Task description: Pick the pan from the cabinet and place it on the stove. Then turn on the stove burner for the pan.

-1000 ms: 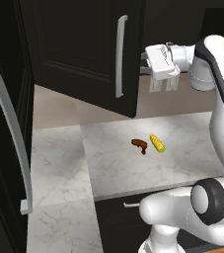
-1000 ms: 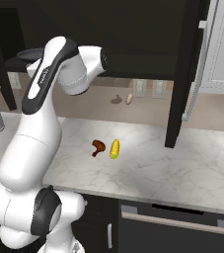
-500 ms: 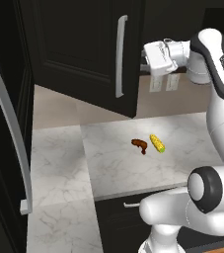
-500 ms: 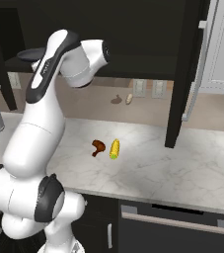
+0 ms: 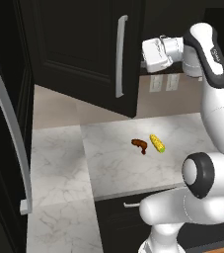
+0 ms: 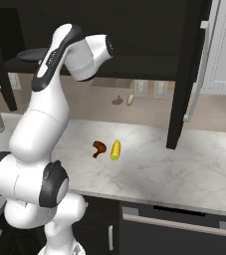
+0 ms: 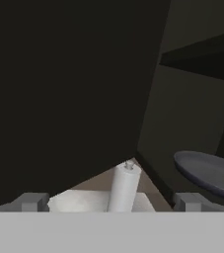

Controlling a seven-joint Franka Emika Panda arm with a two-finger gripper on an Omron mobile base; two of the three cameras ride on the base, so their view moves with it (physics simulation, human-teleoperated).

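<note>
Your white two-finger gripper (image 5: 153, 55) is raised at the mouth of the tall black wall cabinet (image 5: 79, 49), jaws spread wide, nothing between them. In the hand view the round shallow dark grey frying pan (image 7: 207, 173) sits on a shelf inside the cabinet, off to the right of the fingertips (image 7: 32, 201), not between them. In the right base view its dark rim (image 6: 35, 54) shows on the cabinet shelf just behind the arm.

Risks as I judge them:
- The open panelled cabinet door (image 5: 91, 54) with its long silver bar handle (image 5: 120, 57) hangs just beside the gripper. Swing toward the pan carelessly and the hand may clip it.
- The pan is off-centre. Close now and you grab air or catch only the rim, tipping it off the shelf.
- I cannot make out the pan's handle.
- A yellow corn cob (image 5: 156, 143) and brown drumstick-shaped piece (image 5: 139, 144) lie on the white marble counter (image 5: 113, 168) below the cabinet. A dropped pan lands there.
</note>
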